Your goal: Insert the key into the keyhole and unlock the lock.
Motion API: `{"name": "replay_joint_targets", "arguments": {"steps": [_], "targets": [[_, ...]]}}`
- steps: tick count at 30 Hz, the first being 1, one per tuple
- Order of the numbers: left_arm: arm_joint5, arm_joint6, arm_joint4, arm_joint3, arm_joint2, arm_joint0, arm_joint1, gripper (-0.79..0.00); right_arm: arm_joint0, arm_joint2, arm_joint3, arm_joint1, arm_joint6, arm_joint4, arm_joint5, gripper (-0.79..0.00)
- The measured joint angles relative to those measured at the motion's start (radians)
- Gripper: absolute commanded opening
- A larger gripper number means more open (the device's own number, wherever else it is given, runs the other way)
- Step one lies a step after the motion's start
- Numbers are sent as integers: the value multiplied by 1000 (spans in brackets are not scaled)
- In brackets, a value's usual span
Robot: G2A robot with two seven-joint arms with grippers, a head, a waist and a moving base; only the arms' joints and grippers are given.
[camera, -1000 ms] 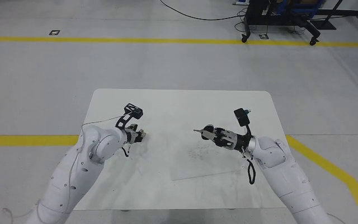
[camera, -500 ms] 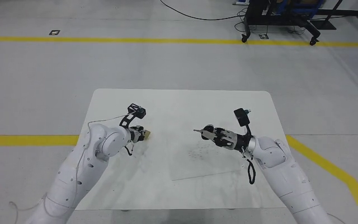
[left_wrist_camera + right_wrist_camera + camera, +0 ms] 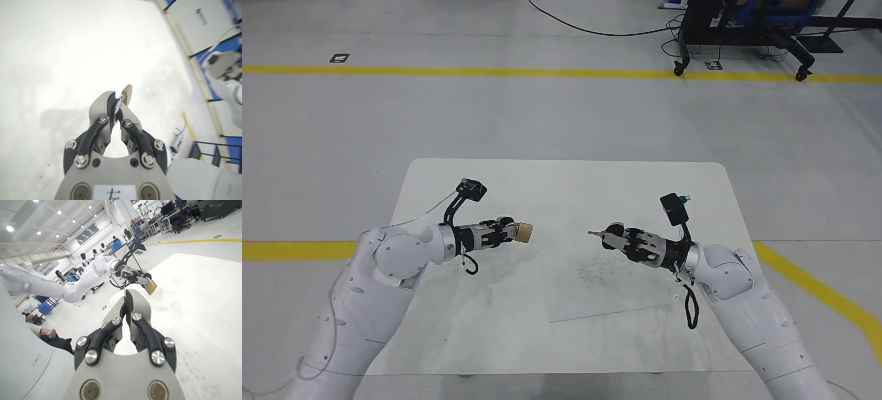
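**A:** How are the arms posed?

**B:** Both reach inward above the white worktop [image 3: 642,190]. Their tips point at each other across its middle, well apart. The left end effector [image 3: 116,103] is clamped narrow on the padlock [image 3: 128,94], gripping it by the shackle [image 3: 117,107]. The lock body juts out past the fingertips, clear of the surface. The right end effector [image 3: 126,295] is pinched nearly closed on the key [image 3: 595,234], and a thin sliver of blade pokes out towards the lock.

**A:** And the count?

**B:** Two arms, one padlock, one key.

**A:** What are they made of?

**B:** The padlock is a flat, brass-coloured block with rounded corners, and its shackle is silvery metal. The key is slim, pale metal, seen edge-on. The pads [image 3: 110,102] are ribbed black rubber set in smooth white finger shells. The worktop is smooth and matte with rounded corners and faint grey scuffs near the middle.
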Motion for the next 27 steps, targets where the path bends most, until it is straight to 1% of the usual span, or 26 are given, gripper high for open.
{"name": "replay_joint_targets", "arguments": {"steps": [2,4,7,10,12,14,15,18,19,22,25,27], "targets": [[-87,-17,-139,35,-23,-5,1,-785,0,0,0,0,0,0,0,-785],[-124,-24,-199,51,-33,-12,4,-785,0,0,0,0,0,0,0,-785],[-121,-24,-155,50,-32,-12,4,-785,0,0,0,0,0,0,0,-785],[-120,-23,-150,50,-32,-11,4,-785,0,0,0,0,0,0,0,-785],[-116,-13,-173,51,-28,1,2,-785,0,0,0,0,0,0,0,-785],[-123,-20,-259,70,-20,15,-1,-785,-2,-5,-6,-1,-9,-3,11,-785],[-132,-38,-310,86,-15,14,-3,-785,-1,-13,-12,-3,-21,-8,26,-785],[-156,-147,-462,157,9,-20,-7,-785,19,-67,-12,-18,-77,-13,67,-785],[-157,-204,-504,181,20,-40,-8,-785,34,-96,-1,-26,-98,-2,68,-785],[-154,-338,-603,211,42,-79,-9,-785,85,-164,47,-51,-175,28,75,-785],[-103,-397,-710,205,64,-94,-6,-785,139,-242,89,-84,-272,19,91,-785],[-90,-407,-718,202,72,-99,-1,-785,167,-290,109,-104,-320,3,93,-785]]}}
